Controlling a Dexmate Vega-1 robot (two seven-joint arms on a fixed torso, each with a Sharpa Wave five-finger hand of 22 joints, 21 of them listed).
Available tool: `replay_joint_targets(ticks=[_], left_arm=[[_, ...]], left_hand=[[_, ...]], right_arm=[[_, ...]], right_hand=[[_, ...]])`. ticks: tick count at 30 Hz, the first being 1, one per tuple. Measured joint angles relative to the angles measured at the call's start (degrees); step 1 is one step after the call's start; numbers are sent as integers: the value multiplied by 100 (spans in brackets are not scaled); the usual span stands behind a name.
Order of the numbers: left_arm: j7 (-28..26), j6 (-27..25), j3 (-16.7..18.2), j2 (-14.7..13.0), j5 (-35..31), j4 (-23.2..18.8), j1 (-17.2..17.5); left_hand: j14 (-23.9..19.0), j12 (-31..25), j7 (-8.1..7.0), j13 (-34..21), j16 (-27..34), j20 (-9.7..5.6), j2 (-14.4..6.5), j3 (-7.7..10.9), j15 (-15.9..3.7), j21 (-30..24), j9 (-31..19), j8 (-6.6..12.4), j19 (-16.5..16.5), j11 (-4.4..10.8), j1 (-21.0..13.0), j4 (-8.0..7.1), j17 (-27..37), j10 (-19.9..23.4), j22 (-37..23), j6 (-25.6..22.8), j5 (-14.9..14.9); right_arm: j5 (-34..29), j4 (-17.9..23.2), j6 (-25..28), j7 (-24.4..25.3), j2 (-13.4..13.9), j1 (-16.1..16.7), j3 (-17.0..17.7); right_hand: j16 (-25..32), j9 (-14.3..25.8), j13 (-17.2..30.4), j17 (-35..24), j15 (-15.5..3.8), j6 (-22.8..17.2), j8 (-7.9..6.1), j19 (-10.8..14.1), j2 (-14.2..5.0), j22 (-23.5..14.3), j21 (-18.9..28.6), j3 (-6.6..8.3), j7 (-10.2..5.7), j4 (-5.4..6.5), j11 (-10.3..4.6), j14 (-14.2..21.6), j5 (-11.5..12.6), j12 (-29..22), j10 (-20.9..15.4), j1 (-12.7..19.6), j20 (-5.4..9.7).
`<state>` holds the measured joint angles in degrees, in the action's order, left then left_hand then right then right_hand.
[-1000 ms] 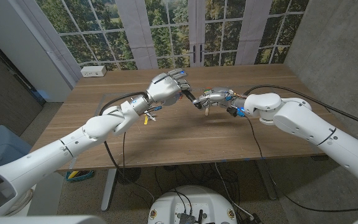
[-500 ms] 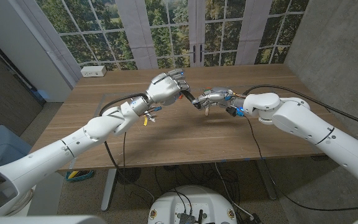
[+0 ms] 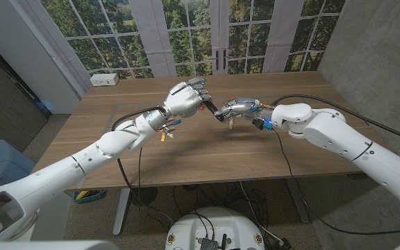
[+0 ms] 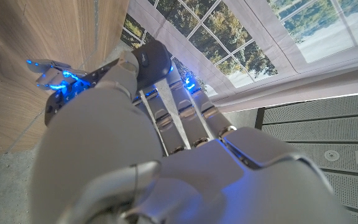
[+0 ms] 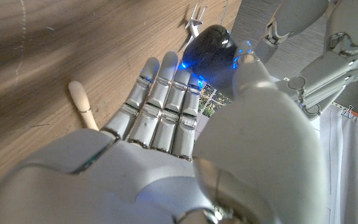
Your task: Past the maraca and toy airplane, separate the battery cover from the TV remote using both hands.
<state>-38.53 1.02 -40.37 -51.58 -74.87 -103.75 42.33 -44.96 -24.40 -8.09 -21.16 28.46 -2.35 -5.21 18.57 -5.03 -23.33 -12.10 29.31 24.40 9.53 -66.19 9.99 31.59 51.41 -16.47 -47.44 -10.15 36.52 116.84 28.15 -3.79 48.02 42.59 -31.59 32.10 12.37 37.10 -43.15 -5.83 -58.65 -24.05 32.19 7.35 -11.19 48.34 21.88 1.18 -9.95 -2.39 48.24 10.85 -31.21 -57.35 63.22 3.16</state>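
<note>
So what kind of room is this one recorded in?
Probably an office or lab room, not a home: a wooden table on metal legs, a hung cloth backdrop printed with tall paned windows and trees, a power strip at the table's far corner and loose cables underneath.

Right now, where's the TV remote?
In the head view the TV remote is held up over the middle of the wooden table, between the left hand and the right hand, which meet on it.
</note>
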Motion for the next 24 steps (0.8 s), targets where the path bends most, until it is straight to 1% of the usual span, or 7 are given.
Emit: replay_joint_targets(ticks=[5,12,15,17,18,21,24], left_arm=[[-62,-110,-40,24,-64,25,-11],[-83,-264,-90,46,-156,34,-13],[-81,-309,-106,53,-181,34,-13],[-81,-309,-114,58,-181,34,-14],[-81,-309,-118,61,-181,33,-14],[-81,-309,-131,69,-181,30,-12],[-15,-549,-148,85,-295,30,-10]], left_hand=[[-82,-1,9,0,22,0,27,-23,-20,-191,0,2,0,-10,-27,-22,221,28,-137,-50,3],[-269,-1,0,0,-172,-13,-44,-154,-59,-568,1,2,-13,8,55,-164,249,49,-358,-59,-99],[-460,-1,-1,0,-247,-23,67,-211,-115,-754,1,5,-67,60,416,-233,363,142,-480,-61,-140],[-605,-2,-81,0,-251,-3,146,-243,-146,-906,0,38,-90,60,703,-265,544,265,-595,-143,-181],[-689,-2,-99,0,-244,7,195,-243,-173,-984,1,135,-99,55,809,-265,561,350,-646,-168,-182],[-798,-2,-132,0,-169,-30,327,-243,-246,-1170,0,180,-136,84,954,-265,1245,535,-776,-237,-226],[-871,-2,-174,0,-119,-8,443,-243,-257,-1342,1,202,-158,69,1070,-265,1564,664,-913,-338,-232]], right_arm=[[-6,-17,-22,-28,0,-9,-3],[-7,-35,-57,-65,8,-10,-3],[-9,-40,-75,-82,11,-10,-3],[-14,-40,-84,-92,11,-10,-3],[-15,-40,-86,-94,11,-10,-3],[-18,-40,-110,-105,11,-10,-3],[-19,-75,-132,-120,29,15,3]], right_hand=[[-39,2,8,-26,-31,0,15,0,0,6,43,0,0,0,21,31,0,29,-21,0,0],[-39,3,15,-53,-31,0,31,1,0,27,88,0,0,0,21,30,-2,44,-21,0,1],[-85,4,36,-53,-31,-1,38,1,0,27,88,-1,-1,-1,12,30,-5,44,-29,0,0],[-85,5,39,-74,-31,-12,43,-21,0,27,88,-1,-12,-1,12,30,-5,44,-29,0,-21],[-85,5,39,-79,-31,-12,43,-33,0,27,88,-1,-12,-1,12,30,-5,44,-29,0,-33],[-85,5,35,-80,-21,-19,45,-31,0,27,133,-1,-20,-1,12,40,-5,44,-29,0,-31],[-117,4,32,-106,-21,-19,55,-30,0,27,133,-1,-20,-1,10,40,-5,53,-31,0,-31]])
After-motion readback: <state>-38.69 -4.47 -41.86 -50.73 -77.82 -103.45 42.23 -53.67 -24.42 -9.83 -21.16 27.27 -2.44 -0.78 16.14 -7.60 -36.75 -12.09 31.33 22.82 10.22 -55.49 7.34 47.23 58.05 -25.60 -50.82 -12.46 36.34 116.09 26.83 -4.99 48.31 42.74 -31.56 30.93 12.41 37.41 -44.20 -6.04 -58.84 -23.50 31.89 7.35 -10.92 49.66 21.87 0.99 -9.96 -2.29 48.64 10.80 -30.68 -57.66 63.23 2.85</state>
